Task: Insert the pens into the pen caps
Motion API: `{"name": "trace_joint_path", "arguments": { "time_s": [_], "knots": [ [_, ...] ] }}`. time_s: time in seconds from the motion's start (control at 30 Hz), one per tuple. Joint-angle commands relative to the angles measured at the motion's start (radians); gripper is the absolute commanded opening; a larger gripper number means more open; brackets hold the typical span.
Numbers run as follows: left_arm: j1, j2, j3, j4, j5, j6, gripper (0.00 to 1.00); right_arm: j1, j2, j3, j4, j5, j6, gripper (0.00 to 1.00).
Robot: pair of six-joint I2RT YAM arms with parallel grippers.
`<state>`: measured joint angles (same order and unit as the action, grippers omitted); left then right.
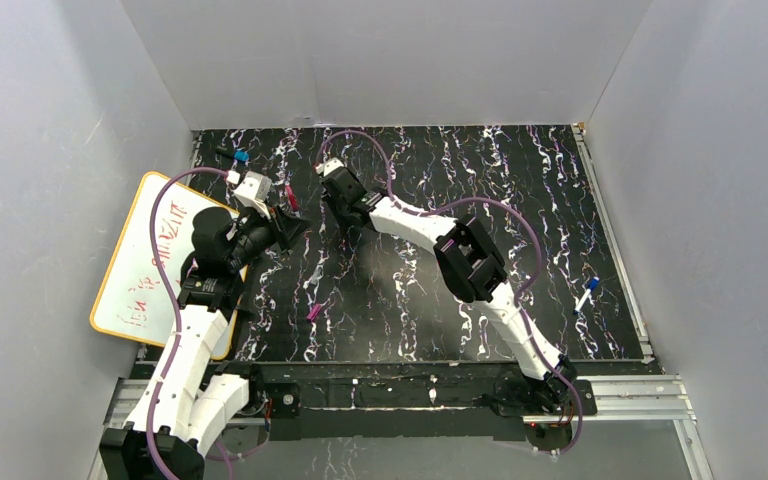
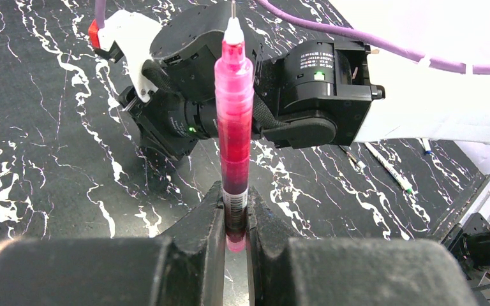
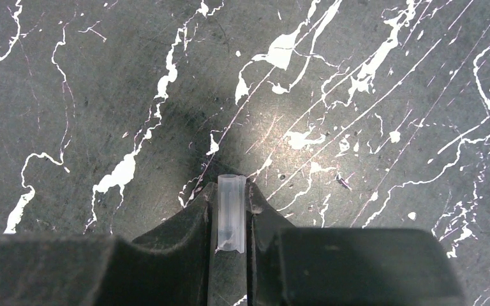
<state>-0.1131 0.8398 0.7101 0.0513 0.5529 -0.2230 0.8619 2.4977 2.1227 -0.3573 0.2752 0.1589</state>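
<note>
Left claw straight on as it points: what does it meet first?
Likely the right arm's black wrist, which the left claw aims at; how far off it is I cannot tell.

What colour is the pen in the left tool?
The pen is translucent magenta-red with a white tip; left wrist view.

A magenta pen cap [image 1: 313,313] and a white pen [image 1: 586,296] lie well apart on the marbled table [image 1: 410,310]
</note>
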Motion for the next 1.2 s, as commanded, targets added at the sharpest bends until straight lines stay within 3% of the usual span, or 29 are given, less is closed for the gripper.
{"name": "trace_joint_path", "arguments": {
  "time_s": [0.0, 0.2, 0.33, 0.67, 0.9, 1.17],
  "knots": [
    [0.004, -0.011, 0.026, 0.007, 0.006, 0.011, 0.0, 0.014, 0.071, -0.028, -0.088, 0.058, -0.085, 0.01],
    [0.003, -0.004, 0.025, 0.007, 0.007, 0.015, 0.0, 0.01, -0.018, -0.183, 0.017, 0.027, -0.09, 0.01],
    [0.003, 0.014, 0.023, 0.005, 0.004, 0.017, 0.0, -0.007, -0.221, -0.378, 0.203, -0.035, -0.036, 0.01],
    [-0.005, 0.016, -0.019, 0.102, 0.075, -0.028, 0.0, -0.007, -0.715, -0.753, 0.528, 0.012, 0.009, 0.01],
    [-0.155, -0.041, -0.069, 0.148, -0.001, -0.002, 0.0, -0.005, -1.03, -0.995, 0.838, -0.046, 0.124, 0.01],
    [-0.232, -0.111, -0.136, 0.275, 0.011, -0.024, 0.0, 0.022, -1.156, -1.121, 1.142, -0.092, 0.267, 0.01]
  ]
}}
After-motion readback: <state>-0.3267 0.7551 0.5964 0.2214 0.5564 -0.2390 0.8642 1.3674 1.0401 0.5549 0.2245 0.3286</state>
